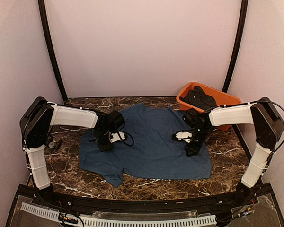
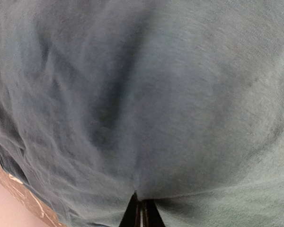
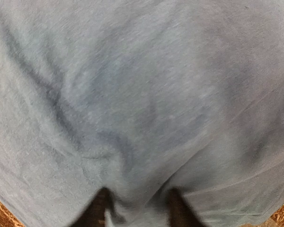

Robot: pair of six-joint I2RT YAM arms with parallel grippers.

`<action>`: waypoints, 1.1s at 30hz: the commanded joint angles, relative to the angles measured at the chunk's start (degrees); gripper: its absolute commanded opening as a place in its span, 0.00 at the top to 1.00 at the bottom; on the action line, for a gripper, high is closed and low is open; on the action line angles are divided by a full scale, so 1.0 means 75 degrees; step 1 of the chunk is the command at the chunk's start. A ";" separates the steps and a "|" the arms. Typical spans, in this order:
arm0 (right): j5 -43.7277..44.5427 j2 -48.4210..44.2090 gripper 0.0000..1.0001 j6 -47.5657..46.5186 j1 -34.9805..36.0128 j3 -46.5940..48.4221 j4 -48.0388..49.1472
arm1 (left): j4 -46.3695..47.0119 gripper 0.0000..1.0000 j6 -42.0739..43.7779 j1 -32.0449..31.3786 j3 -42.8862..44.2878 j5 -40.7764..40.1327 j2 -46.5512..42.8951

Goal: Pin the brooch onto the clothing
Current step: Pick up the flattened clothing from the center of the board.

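Observation:
The clothing point(image 1: 146, 139), a dark navy T-shirt, lies spread on the marble table, wrinkled along its near edge. My left gripper point(image 1: 104, 144) presses down on the shirt's left side. In the left wrist view its fingertips point(image 2: 141, 210) meet, with a small fold of cloth point(image 2: 137, 156) pinched at their tip. My right gripper point(image 1: 191, 149) is down on the shirt's right side. Its two dark fingers point(image 3: 97, 210) stand apart, and a ridge of fabric point(image 3: 132, 189) bulges between them. I cannot make out the brooch for certain.
An orange tub point(image 1: 227, 100) holding dark clothes stands at the back right, just behind the right arm. A small dark object point(image 1: 52, 142) lies on the marble point(image 1: 66, 165) beside the left arm. Pale walls close in the back and both sides.

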 commanded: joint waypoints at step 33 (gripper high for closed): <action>0.1252 -0.0686 1.00 0.0329 -0.0027 0.0219 0.0048 | -0.0191 0.99 -0.0138 -0.0631 -0.0378 -0.1708 -0.1153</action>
